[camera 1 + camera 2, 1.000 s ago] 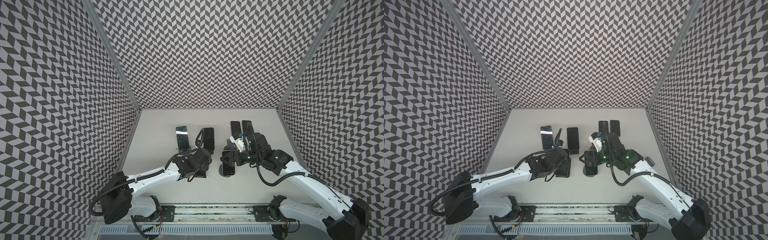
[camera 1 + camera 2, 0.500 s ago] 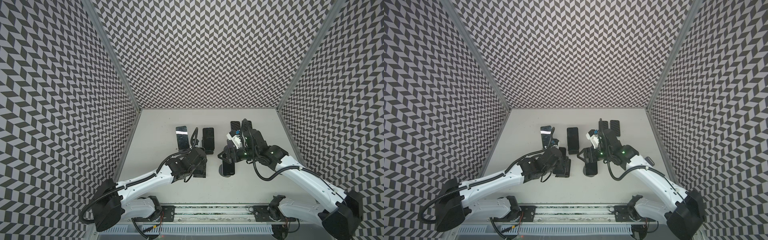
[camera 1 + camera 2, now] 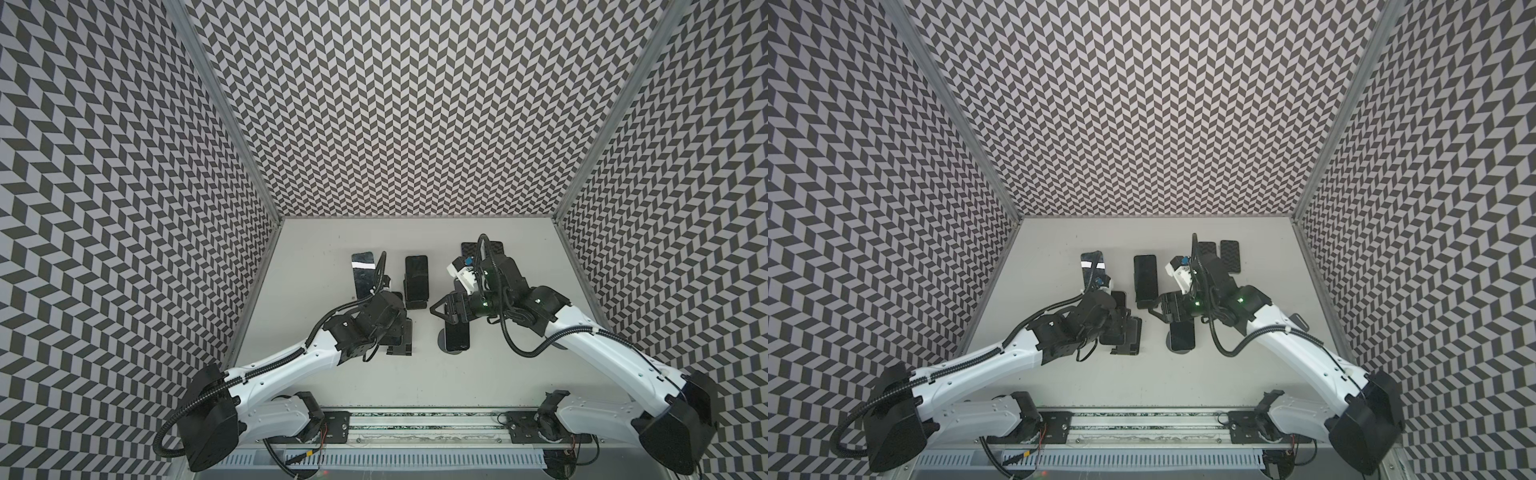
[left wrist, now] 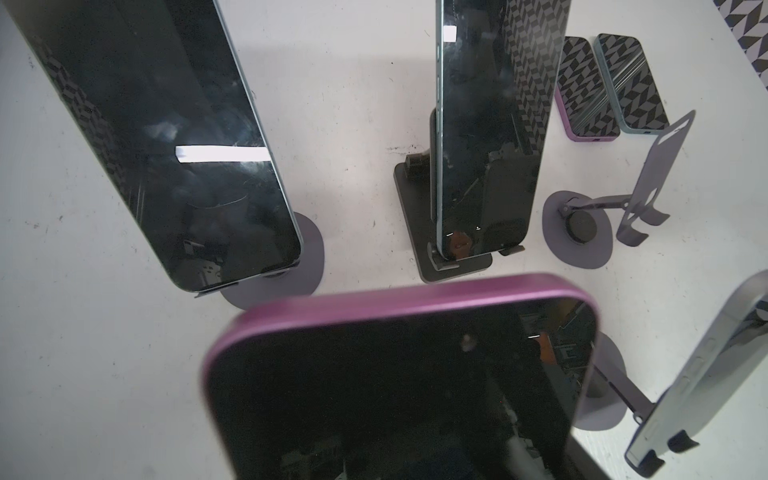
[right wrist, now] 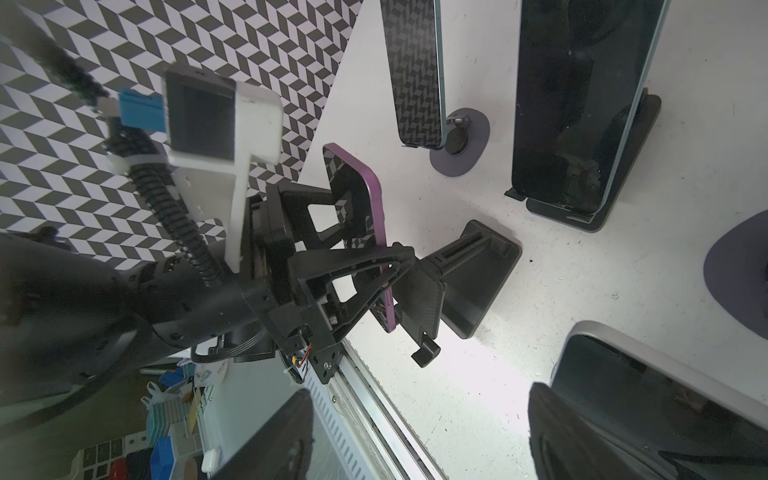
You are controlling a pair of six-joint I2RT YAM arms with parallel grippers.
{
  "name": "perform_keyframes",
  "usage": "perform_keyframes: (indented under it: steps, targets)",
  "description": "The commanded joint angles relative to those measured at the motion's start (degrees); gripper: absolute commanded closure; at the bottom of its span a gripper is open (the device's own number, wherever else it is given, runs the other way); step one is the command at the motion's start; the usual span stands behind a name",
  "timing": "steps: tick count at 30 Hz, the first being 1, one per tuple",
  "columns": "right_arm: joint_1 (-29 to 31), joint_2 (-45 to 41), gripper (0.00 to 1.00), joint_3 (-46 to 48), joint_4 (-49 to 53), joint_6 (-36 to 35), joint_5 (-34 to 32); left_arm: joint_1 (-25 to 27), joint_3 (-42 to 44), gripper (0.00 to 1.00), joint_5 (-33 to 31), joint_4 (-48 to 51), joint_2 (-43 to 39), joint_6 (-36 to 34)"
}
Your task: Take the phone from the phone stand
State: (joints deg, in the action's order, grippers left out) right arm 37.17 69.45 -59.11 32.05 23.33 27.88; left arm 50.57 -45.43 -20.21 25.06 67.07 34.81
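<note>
The purple phone (image 5: 376, 208) is in the air near the front left of the table (image 3: 415, 395), lifted off the now empty cradle of its black stand (image 5: 478, 282). Its lower end is clear of the cradle's hooks, off to the side, and does not rest on them. The left gripper (image 5: 380, 232) is clamped on it, a finger on either side. Just beyond it two more phones lean on stands, a far phone (image 4: 166, 145) on a round base and a middle phone (image 4: 482, 145) on a dark stand, the latter close to the gripper in both top views. Beside them the right gripper (image 3: 451, 316) hovers with its jaws apart and nothing between them, over a silver-edged phone (image 4: 702, 382) on its own stand. Further back are an empty grey stand (image 4: 660, 166) and two flat phones (image 4: 582, 91) lying side by side
</note>
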Motion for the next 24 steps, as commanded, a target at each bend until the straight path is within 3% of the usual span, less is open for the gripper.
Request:
perform_keyframes:
  steps: [1,24]
  targets:
    - [0.62,0.07,0.22,-1.95,-2.17,-0.75,-0.21,-0.38,-0.72,0.31,-0.62,-1.98,-1.63,-0.17]
    - [1.59,4.76,0.22,-9.08,1.38,-3.19,0.66,-4.17,-2.88,0.32,1.92,-0.53,-2.62,-1.88]
